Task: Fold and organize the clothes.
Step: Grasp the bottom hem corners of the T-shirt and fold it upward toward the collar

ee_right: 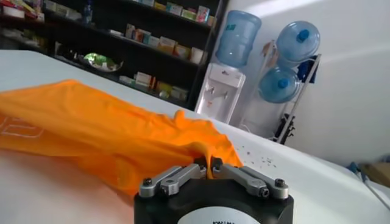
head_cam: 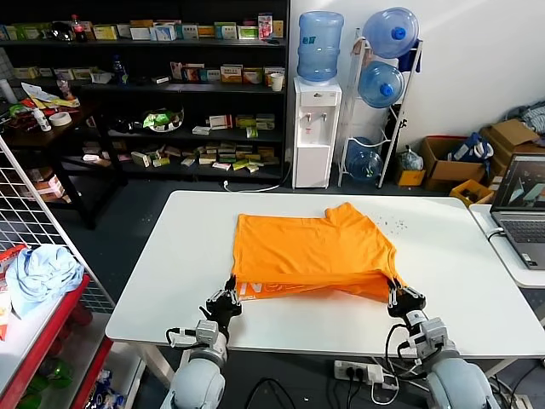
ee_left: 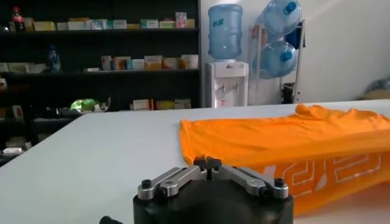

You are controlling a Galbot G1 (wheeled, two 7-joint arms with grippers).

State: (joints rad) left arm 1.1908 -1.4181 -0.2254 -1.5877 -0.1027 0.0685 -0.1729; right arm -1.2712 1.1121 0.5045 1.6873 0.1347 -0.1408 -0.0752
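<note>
Pinching the T-shirt [head_cam: 311, 251] corners, left gripper [head_cam: 228, 294] and right gripper [head_cam: 398, 290] clamp tight.

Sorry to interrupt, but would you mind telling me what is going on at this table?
The robot is folding an orange T-shirt on the white table. Its left gripper and right gripper are both shut at the shirt's near corners. The shirt lies partly doubled over, white lettering peeking out along its near edge.

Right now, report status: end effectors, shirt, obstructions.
Left end effector shut at shirt's near left corner. Right end effector shut, pinching near right corner. Shirt partly folded on table. Nothing in the way.
</note>
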